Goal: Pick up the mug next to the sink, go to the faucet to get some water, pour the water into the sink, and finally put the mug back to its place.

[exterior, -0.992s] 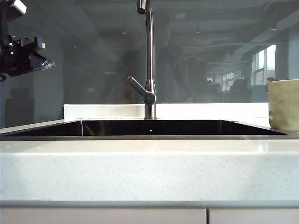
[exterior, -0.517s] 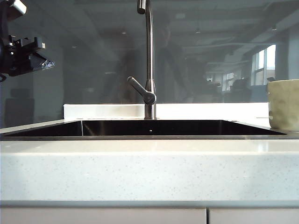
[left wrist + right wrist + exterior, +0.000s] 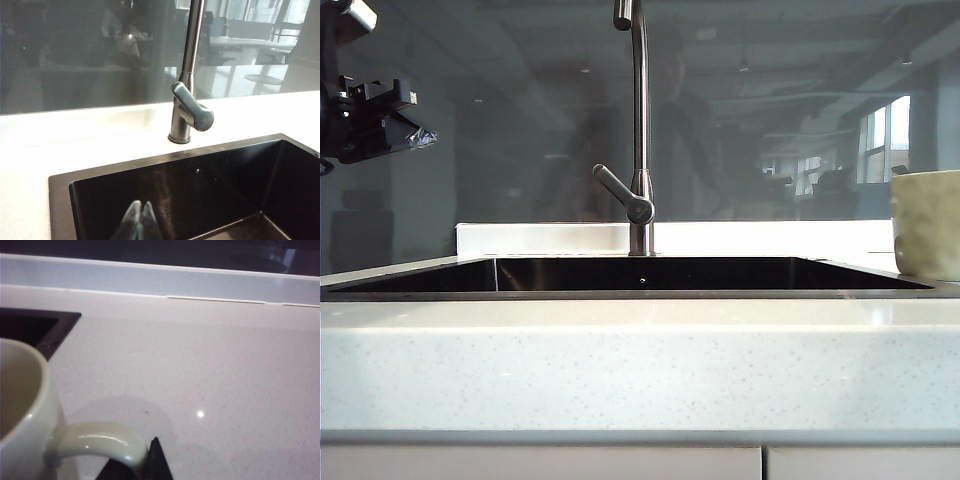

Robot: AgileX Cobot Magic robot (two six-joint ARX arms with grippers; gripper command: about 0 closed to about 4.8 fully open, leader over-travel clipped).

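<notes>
The pale cream-green mug (image 3: 927, 225) stands on the white counter at the right edge of the exterior view, beside the sink (image 3: 640, 293). In the right wrist view the mug (image 3: 22, 405) is close up. My right gripper (image 3: 137, 464) is shut on its handle (image 3: 100, 442), one dark fingertip on each side of the loop. This gripper does not show in the exterior view. The steel faucet (image 3: 640, 130) rises behind the basin. My left gripper (image 3: 140, 209) hangs shut and empty over the black basin (image 3: 60, 200), short of the faucet (image 3: 187, 75).
The faucet's lever (image 3: 620, 192) angles out to the left, low on the tube. A dark glass wall stands behind the counter. The left arm (image 3: 370, 120) hovers high at the left. A speckled white stone surround (image 3: 640, 370) fronts the basin.
The mug has nudged slightly to the left in the exterior view. The left arm has not moved.
</notes>
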